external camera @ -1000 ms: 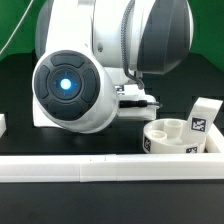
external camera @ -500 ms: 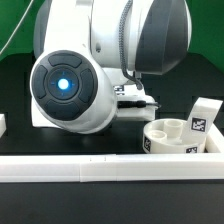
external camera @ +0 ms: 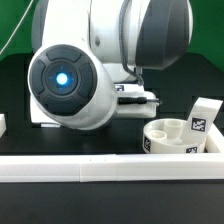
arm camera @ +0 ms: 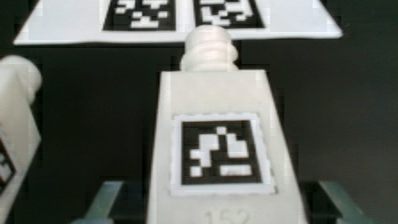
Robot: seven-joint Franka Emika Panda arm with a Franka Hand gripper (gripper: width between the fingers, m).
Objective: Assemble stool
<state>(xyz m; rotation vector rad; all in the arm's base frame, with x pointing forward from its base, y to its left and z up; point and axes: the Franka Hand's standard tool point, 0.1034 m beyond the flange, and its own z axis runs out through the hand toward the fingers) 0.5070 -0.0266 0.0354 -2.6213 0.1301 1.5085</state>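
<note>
Wrist view: a leg block [arm camera: 217, 130] is seen clamped between the fingers [arm camera: 116, 205], so the grasp is judged made; lifting toward a seat disc [external camera: 170, 145] socket is called for next.

The exterior view is showing one robot arm [external camera: 100, 60], one round seat disc [external camera: 170, 147], one standing leg block [external camera: 203, 117] and one long white rail [external camera: 100, 170]. The wrist view is showing one centre leg block [arm camera: 214, 130] cut off at the bottom edge, one further white piece [arm camera: 18, 110] partly cut off, and one marker board [arm camera: 63, 25] carrying two visible tags.
</note>
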